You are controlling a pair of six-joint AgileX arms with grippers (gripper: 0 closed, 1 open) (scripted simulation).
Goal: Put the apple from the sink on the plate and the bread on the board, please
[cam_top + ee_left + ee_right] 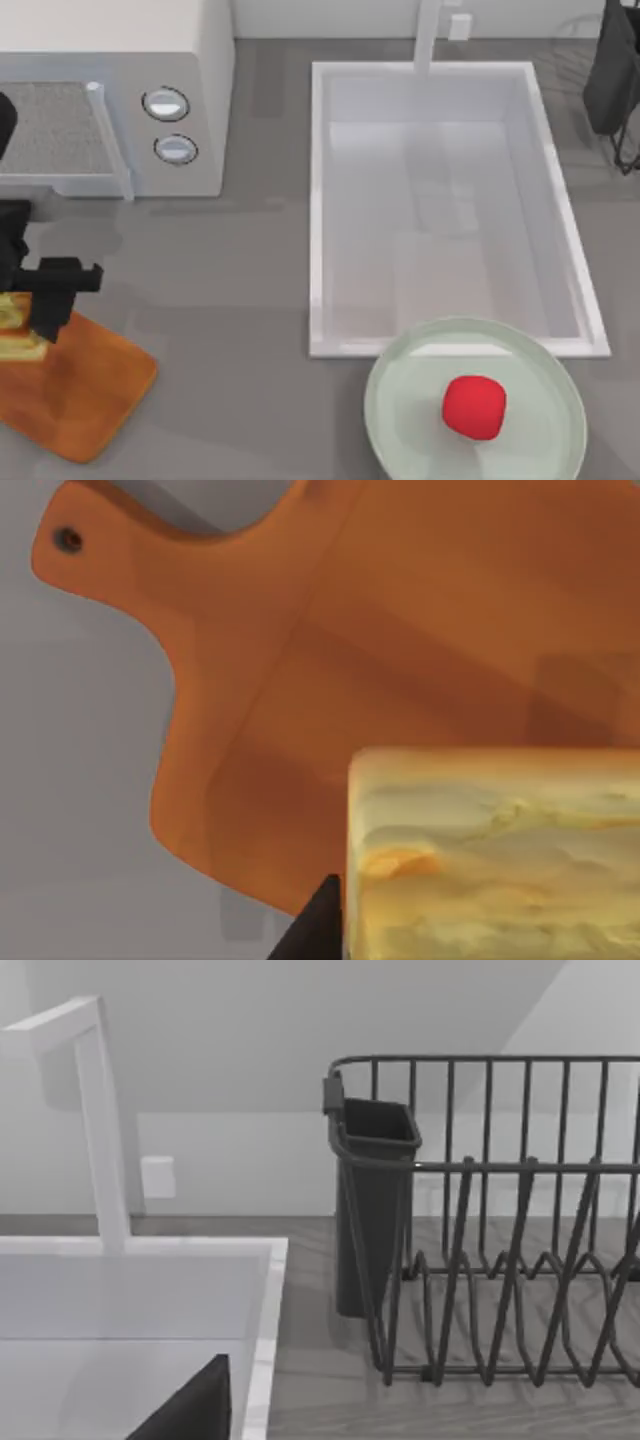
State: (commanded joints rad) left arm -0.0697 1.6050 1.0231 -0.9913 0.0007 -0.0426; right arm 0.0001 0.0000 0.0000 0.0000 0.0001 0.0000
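1 apple (pixel 474 406) rests on the plate (pixel 400 420); left gripper (pixel 25 315) clasps bread (pixel 490 855) over board (pixel 85 400).

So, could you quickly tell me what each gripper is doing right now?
Left gripper: over the board, shut on the bread.
Right gripper: parked by the dish rack; cannot be told.

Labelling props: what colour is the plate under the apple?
Pale green, glossy plate; the red apple sits on it. Clearest in the top view.
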